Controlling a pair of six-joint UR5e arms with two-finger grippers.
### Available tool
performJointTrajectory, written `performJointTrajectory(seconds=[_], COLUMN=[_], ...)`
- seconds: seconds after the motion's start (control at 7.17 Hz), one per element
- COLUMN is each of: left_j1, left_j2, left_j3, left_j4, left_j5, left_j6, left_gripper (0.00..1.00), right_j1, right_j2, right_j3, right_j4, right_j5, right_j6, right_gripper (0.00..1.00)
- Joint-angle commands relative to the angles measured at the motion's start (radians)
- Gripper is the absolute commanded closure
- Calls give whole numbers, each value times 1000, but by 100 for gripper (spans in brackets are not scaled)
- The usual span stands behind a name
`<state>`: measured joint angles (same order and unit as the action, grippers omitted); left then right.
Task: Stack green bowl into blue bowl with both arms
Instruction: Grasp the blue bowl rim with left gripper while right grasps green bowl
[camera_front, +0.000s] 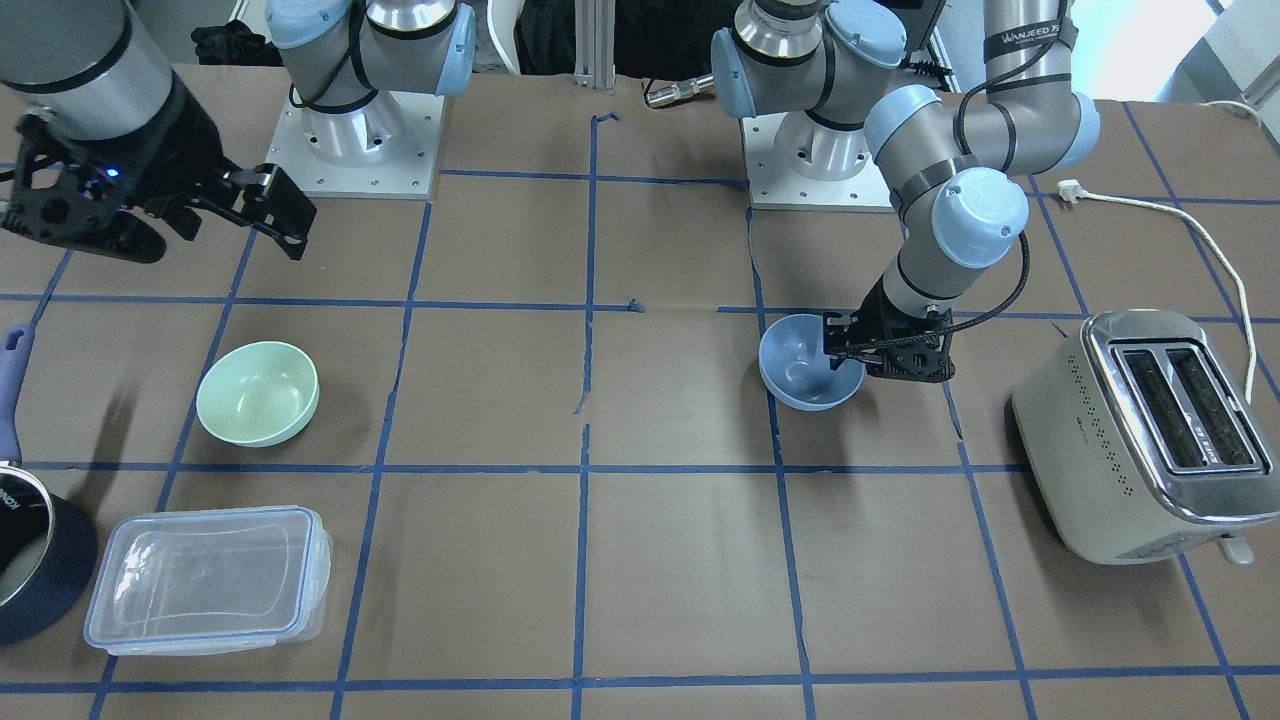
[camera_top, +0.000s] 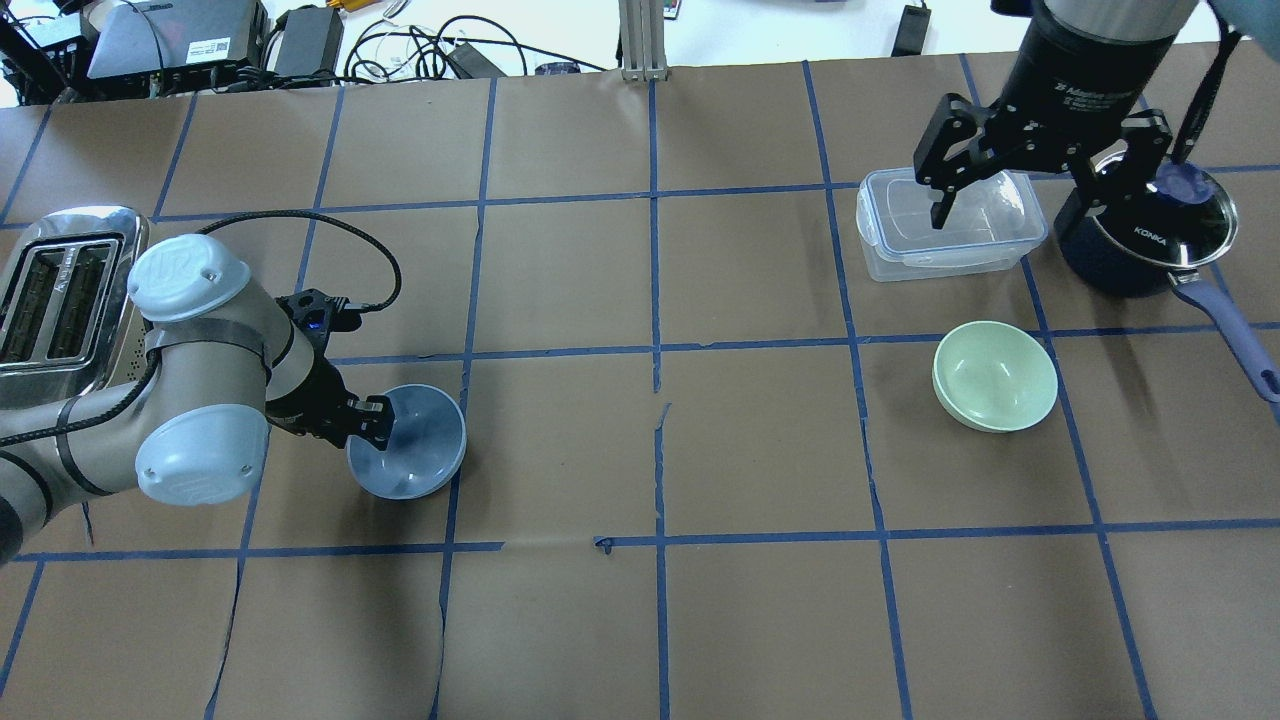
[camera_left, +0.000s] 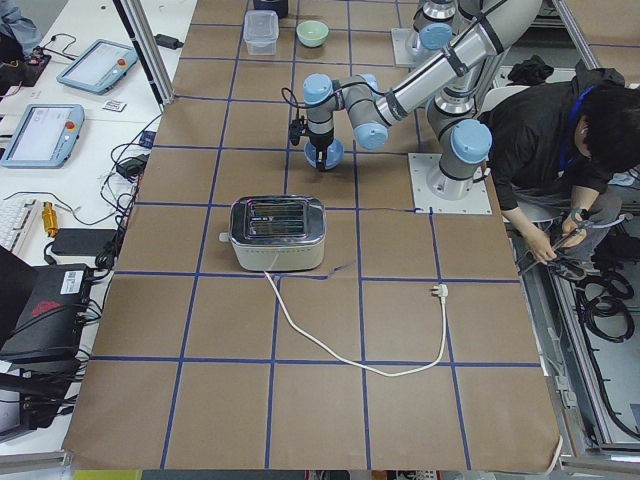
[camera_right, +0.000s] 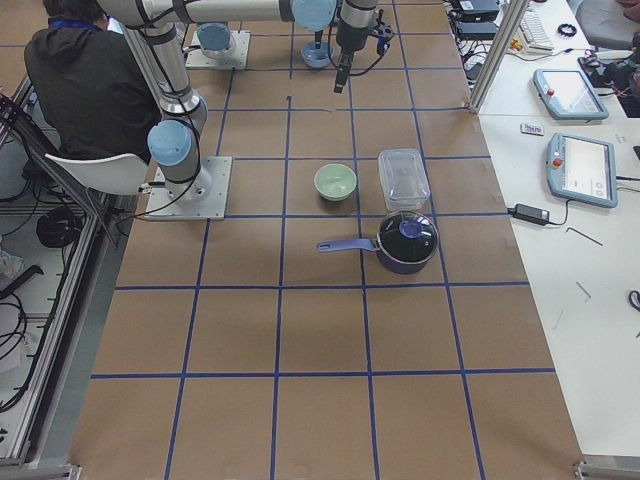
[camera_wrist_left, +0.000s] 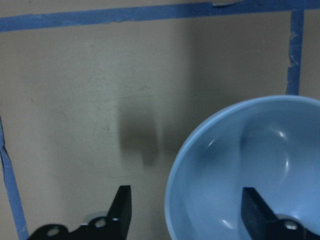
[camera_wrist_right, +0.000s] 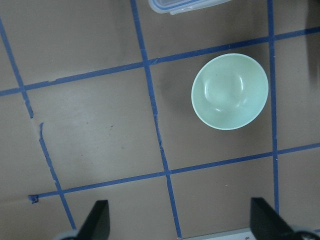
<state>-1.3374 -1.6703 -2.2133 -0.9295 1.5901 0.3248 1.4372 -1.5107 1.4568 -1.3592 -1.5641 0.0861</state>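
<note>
The pale blue bowl (camera_front: 800, 368) (camera_top: 418, 448) sits on the table's left half and looks slightly tilted. My left gripper (camera_front: 852, 350) (camera_top: 376, 420) is low at the bowl and open. In the left wrist view one finger is inside the blue bowl (camera_wrist_left: 250, 165) and the other outside, with the rim between them. The mint-green bowl (camera_front: 258, 392) (camera_top: 995, 375) (camera_wrist_right: 230, 91) stands upright and alone on the right half. My right gripper (camera_top: 1030, 195) (camera_wrist_right: 180, 225) hangs high above the table, open and empty, beyond the green bowl.
A clear lidded container (camera_top: 950, 225) (camera_front: 210, 580) and a dark pot (camera_top: 1140, 240) with a long handle stand just past the green bowl. A toaster (camera_top: 60, 290) (camera_front: 1140, 430) with a white cord stands at the far left. A person (camera_left: 560, 140) sits behind the robot.
</note>
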Motion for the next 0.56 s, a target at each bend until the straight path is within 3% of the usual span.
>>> performJointTrajectory(seconds=[0.0,0.28,0.42], left_j1=[7,-9,-16], left_j2=[-5,4,-14], left_j3=[0,42,69], left_j4=[0,-11,-12], left_j5=[-63,-103,-189], left_j6=[0,-7,-95], left_gripper=[100,100,100], right_j1=[-211,-253,-253], right_j2=[19,72,79], right_j3=[34,135,225], right_j4=[-8,-185,-350], right_j5=[4,-64,-67], right_j6=[-157,-172,-178], right_gripper=[0,0,0])
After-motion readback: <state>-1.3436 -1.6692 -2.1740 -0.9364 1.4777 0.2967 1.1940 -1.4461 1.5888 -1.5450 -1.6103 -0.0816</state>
